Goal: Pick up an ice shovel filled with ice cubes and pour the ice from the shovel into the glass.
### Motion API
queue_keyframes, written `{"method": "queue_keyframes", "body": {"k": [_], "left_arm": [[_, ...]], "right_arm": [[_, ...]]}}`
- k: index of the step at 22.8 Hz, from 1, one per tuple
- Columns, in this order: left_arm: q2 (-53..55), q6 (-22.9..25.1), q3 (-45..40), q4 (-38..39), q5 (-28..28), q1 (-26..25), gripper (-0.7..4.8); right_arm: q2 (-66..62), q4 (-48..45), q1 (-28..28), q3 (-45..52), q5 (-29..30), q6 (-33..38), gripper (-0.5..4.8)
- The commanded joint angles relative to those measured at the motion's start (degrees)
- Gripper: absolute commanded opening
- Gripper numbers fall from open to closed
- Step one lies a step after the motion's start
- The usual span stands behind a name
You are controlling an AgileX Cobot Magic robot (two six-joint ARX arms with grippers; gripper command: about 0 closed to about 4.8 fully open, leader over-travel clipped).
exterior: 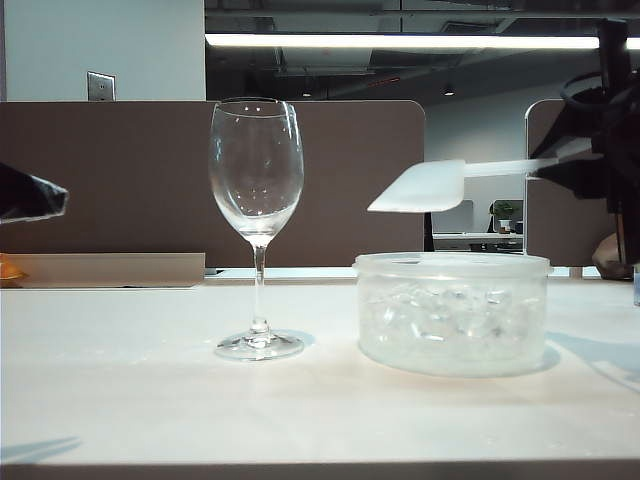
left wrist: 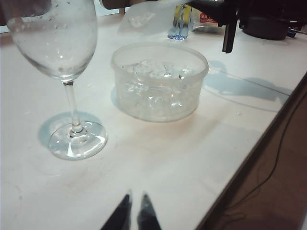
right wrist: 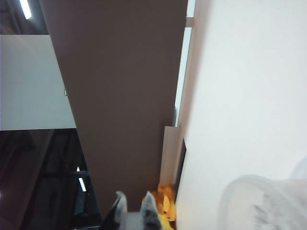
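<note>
The glass (exterior: 258, 190) stands upright on the white table (exterior: 150, 400), left of the middle; its bowl (left wrist: 53, 38) and foot fill one side of the left wrist view. The ice shovel (exterior: 420, 188) hangs in the air right of the glass, over the round plastic tub (exterior: 452, 312). Its handle runs right into my right gripper (exterior: 572, 160), which is shut on it. From the left wrist view a few ice cubes (left wrist: 141, 20) show inside the shovel (left wrist: 153, 21). More ice cubes (left wrist: 156, 72) lie in the tub (left wrist: 159, 103). My left gripper (exterior: 55, 197) hovers at the far left, its fingertips together (left wrist: 135, 201).
A blue-tinted bottle (left wrist: 180, 21) stands behind the tub. A beige tray (exterior: 110, 268) and something orange (exterior: 8, 268) sit at the table's far left. Brown partitions (exterior: 350, 170) rise behind the table. The table's edge (left wrist: 268, 124) drops off with a cable hanging beside it.
</note>
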State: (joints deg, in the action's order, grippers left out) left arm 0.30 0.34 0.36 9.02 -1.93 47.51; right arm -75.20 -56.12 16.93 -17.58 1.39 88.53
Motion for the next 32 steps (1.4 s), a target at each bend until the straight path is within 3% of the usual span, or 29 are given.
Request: {"method": "queue_keyframes", "body": {"k": [1,13,32], "left_arm": [[0.04,-0.15,0.07,-0.48,-0.02,0.04,0.29],[0.04,-0.15,0.07,-0.48,-0.02,0.04,0.29],[0.04,-0.15,0.07,-0.48,-0.02,0.04,0.29]], "right_arm": [[0.20,-1.33,0.02,-2.54,-0.20,0.20,-0.06],[0.70,11.56,0.85,-17.33,1.81,-1.62,-0.06],[6.97,31.50,2.86,-28.59,2.03,-7.17,-0.06]]}}
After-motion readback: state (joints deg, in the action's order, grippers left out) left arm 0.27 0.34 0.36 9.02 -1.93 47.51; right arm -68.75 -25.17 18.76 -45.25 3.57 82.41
